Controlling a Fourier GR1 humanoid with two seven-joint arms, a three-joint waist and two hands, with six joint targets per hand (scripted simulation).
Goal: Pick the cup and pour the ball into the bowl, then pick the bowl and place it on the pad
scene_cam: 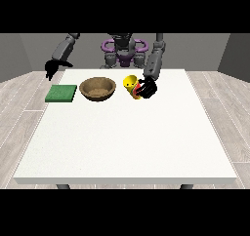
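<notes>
Three items on bench: cup, bowl, pad.
Bench [127, 147]: large, white, rectangular; robot stands behind its far edge.
Cup [131, 85]: yellow, tilted with its open end toward the bowl; held above the far part of the bench, right of the bowl.
Ball: cannot tell; a small red patch shows at the cup beside the hand, too small to name.
Bowl [98, 88]: brown, round, upright, resting on the bench between pad and cup; inside looks plain brown.
Pad [61, 93]: green, flat, square; lies near the bench's left edge, just beside the bowl and not touching it.
Hand at the view's right [147, 88]: black, fingers curled round the cup's right side, pinching it; arm reaches down from the robot's shoulder.
Hand at the view's left [51, 68]: black, hanging off the bench's far left corner, above and behind the pad, touching nothing; whether the fingers are spread or pressed together cannot be told.
Relation cup to bowl: near, apart, cup's mouth not over the bowl's rim.
</notes>
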